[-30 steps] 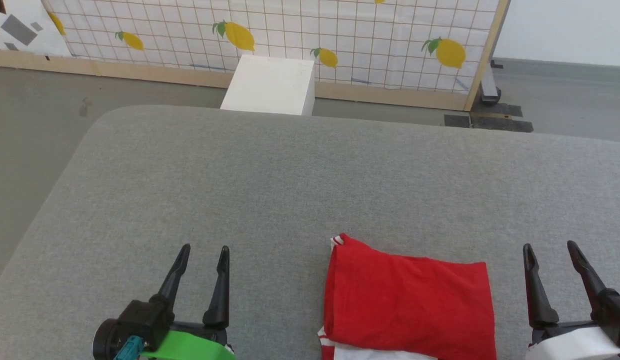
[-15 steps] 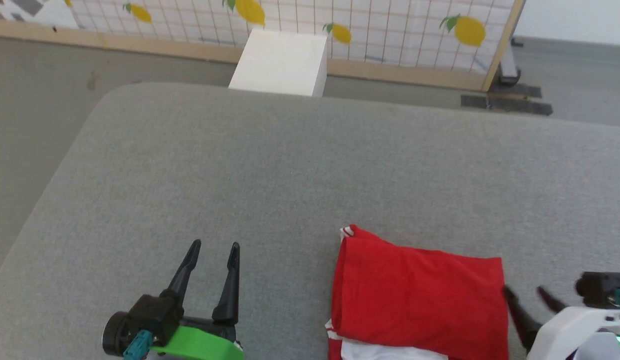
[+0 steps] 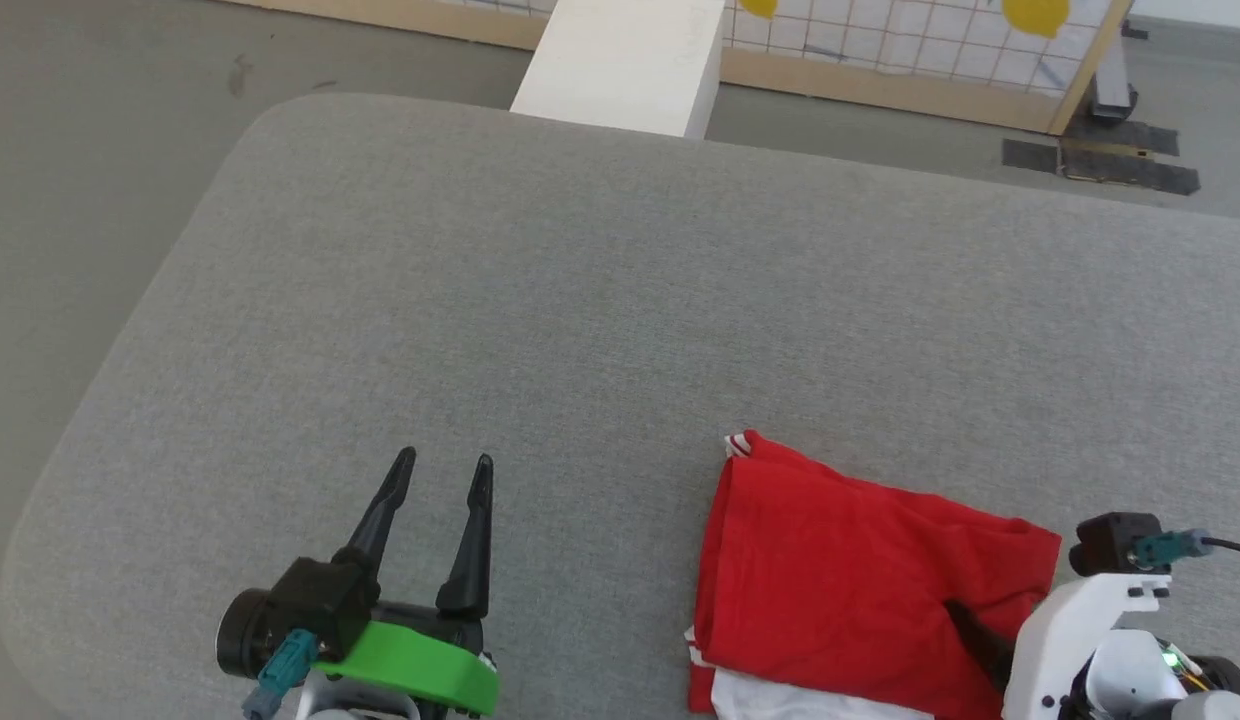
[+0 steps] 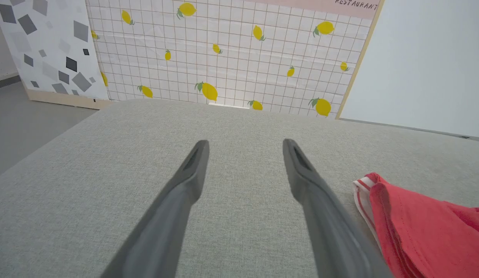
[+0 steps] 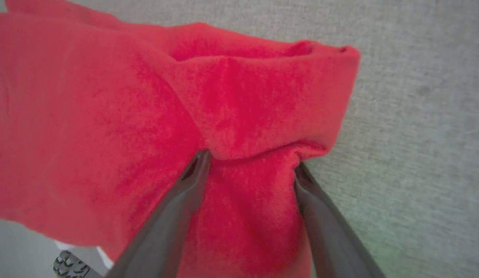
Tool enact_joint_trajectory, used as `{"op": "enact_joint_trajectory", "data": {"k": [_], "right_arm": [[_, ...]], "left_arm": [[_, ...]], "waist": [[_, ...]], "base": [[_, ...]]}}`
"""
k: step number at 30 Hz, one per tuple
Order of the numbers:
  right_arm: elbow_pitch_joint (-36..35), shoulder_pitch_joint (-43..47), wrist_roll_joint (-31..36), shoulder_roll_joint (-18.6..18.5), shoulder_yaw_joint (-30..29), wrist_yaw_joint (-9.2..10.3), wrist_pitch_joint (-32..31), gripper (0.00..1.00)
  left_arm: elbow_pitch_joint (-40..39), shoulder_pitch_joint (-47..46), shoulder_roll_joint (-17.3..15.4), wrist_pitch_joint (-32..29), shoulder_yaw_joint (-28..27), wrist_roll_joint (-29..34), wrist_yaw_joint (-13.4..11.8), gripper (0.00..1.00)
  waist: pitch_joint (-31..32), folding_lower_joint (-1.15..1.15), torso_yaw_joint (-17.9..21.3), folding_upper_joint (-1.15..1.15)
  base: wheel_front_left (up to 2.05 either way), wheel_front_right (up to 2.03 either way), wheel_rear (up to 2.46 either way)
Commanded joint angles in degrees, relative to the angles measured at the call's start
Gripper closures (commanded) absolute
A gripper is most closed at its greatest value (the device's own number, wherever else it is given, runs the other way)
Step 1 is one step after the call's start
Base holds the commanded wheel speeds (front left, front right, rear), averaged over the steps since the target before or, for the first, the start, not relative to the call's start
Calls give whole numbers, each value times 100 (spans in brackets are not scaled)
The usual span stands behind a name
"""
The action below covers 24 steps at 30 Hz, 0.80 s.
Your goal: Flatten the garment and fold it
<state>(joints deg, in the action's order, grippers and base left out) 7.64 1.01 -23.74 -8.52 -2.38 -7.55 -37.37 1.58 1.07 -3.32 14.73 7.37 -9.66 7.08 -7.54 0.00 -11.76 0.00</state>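
Observation:
The garment [image 3: 850, 570] lies folded on the grey table [image 3: 580, 300] at the front right, red side up, with white cloth and striped trim showing at its near and left edges. My right gripper [image 3: 965, 625] is tipped down onto its right part, one dark finger showing over the red cloth. In the right wrist view the right gripper [image 5: 251, 161] is open, both tips pressed into the garment [image 5: 108, 116], with a fold bulging over them. My left gripper [image 3: 443, 462] is open and holds nothing, left of the garment. In the left wrist view the left gripper [image 4: 246, 143] hovers over bare table beside the garment [image 4: 417, 227].
A white box [image 3: 620, 60] stands on the floor just past the table's far edge. Behind it is a lemon-patterned screen [image 4: 224, 58]. The table's rounded left corner [image 3: 280, 110] drops to grey floor. Black tape strips [image 3: 1100, 165] lie on the floor at the far right.
The head camera has tilted down. My right gripper has swung from upright beside the garment to point down onto its right edge, bunching the cloth. The left gripper has held still.

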Motion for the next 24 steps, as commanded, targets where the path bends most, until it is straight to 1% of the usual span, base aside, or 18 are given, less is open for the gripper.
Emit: {"op": "enact_joint_trajectory", "data": {"k": [1, 2, 5, 7, 11, 15, 19, 20, 21, 24], "right_arm": [[198, 18, 13, 26, 204, 6, -44, 92], [241, -1, 54, -13, 264, 6, 15, 100], [314, -107, 253, -146, 371, 6, 247, 100], [308, -222, 493, -326, 488, 6, 416, 100], [138, -559, 1072, -857, 867, 6, 679, 100], [-150, -1062, 1602, -1648, 1453, 6, 725, 100], [-365, -1634, 1835, -2531, 1953, 6, 651, 100], [-371, -1778, 1829, -2761, 2032, 6, 647, 100], [-319, -2014, 1808, -3149, 2121, 6, 650, 100], [-80, -2283, 1788, -3770, 2223, 6, 774, 100]], "left_arm": [[20, -91, 29, 27, -8, -25, 40, 0], [26, -92, 31, 27, -13, -25, 40, 0], [39, -96, 34, 27, -7, -32, 40, 0], [35, -108, 35, 27, 5, -40, 40, 0], [23, -122, 39, 27, 35, -50, 35, 0], [31, -188, 41, 27, 124, -41, 34, 0], [32, -415, 43, 27, 325, -34, 34, 0], [36, -519, 43, 27, 398, -24, 35, 0], [50, -721, 43, 27, 525, 12, 36, 0], [70, -1053, 44, 27, 685, 56, 37, 0]], "waist": [[-20, 0, -27, 0], [-13, 0, -20, 0], [23, 0, 49, 0], [39, 0, 140, 0], [24, 0, 483, 0], [-135, 0, 1005, 0], [-472, 0, 1558, 0], [-591, 0, 1689, 0], [-810, 0, 1893, 0], [-1166, 0, 2093, 0]], "base": [[0, 0, 0], [0, 0, 0], [0, 0, 0], [0, 0, 0], [0, 0, 0], [0, 0, 0], [0, 0, 0], [0, 0, 0], [0, 0, 0], [0, 0, 0]]}}
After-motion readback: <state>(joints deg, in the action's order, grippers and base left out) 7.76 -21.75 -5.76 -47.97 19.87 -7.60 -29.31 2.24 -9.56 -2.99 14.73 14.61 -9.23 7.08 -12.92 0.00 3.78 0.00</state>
